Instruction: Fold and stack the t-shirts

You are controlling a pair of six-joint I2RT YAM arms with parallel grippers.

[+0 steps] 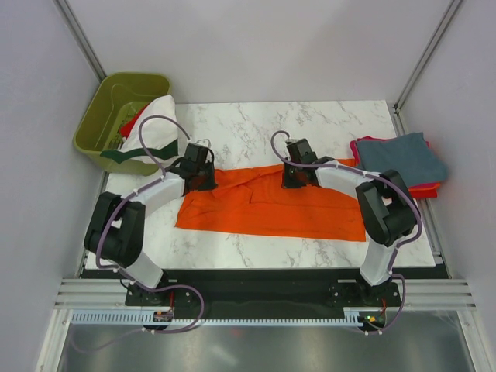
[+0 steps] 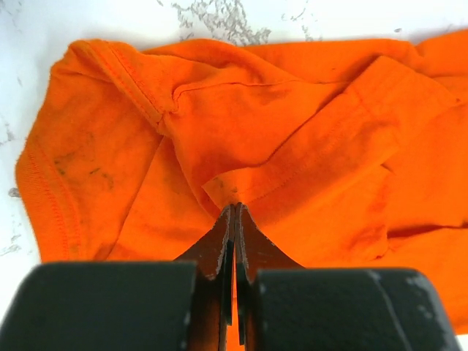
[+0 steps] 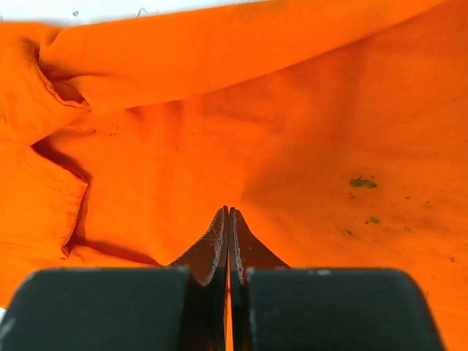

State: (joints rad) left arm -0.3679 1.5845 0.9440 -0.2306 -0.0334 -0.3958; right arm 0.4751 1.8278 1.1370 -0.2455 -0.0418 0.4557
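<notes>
Sprawling orange t-shirt [image 1: 271, 208], creased, dark-flecked.

We see the orange t-shirt [image 2: 292, 146] run off the edges of both wrist views. How much cloth sits pinched inside the left gripper [image 2: 234, 210] and the right gripper [image 3: 228, 212] is hidden from us. Beneath the blue-grey t-shirt [image 1: 403, 157], the red t-shirt [image 1: 425, 190] and the magenta t-shirt [image 1: 355, 146] show only their edges.

olive bin [image 1: 91, 118] far-left, marble tbl [image 1: 256, 124]
</notes>
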